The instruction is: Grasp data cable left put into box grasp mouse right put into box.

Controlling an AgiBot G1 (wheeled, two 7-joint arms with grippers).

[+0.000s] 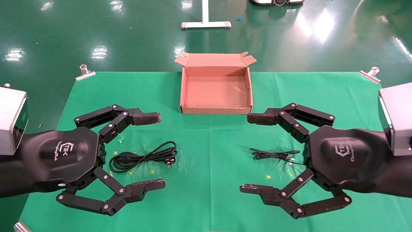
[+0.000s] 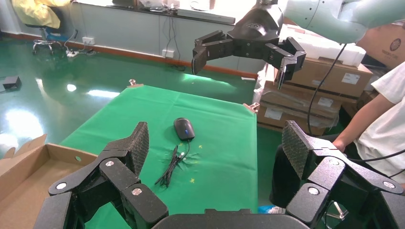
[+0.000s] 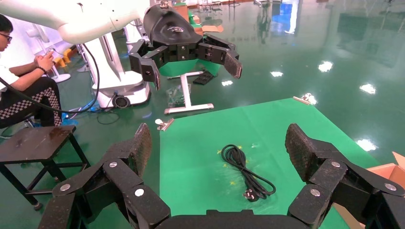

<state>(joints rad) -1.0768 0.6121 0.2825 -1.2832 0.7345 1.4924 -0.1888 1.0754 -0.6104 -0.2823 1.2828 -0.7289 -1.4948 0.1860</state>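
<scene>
The brown cardboard box [image 1: 215, 111] stands open at the table's far middle, lid flap back. The coiled black data cable [image 1: 143, 157] lies on the green cloth, between the fingers of my open left gripper [image 1: 161, 150], which hovers above it. It also shows in the right wrist view [image 3: 248, 171]. My right gripper [image 1: 245, 153] is open and empty above the mouse's thin cord [image 1: 273, 154]. The gripper hides the mouse in the head view. The black mouse [image 2: 184, 128] shows in the left wrist view, lying on the cloth with its cord [image 2: 171, 167] bundled beside it.
Metal clips [image 1: 85, 72] [image 1: 370, 74] pin the green cloth [image 1: 209, 193] at the far corners. A white stand base [image 1: 205, 24] is on the floor behind the table. A seated person [image 3: 19, 86] and a stool [image 3: 40, 140] are beside the table.
</scene>
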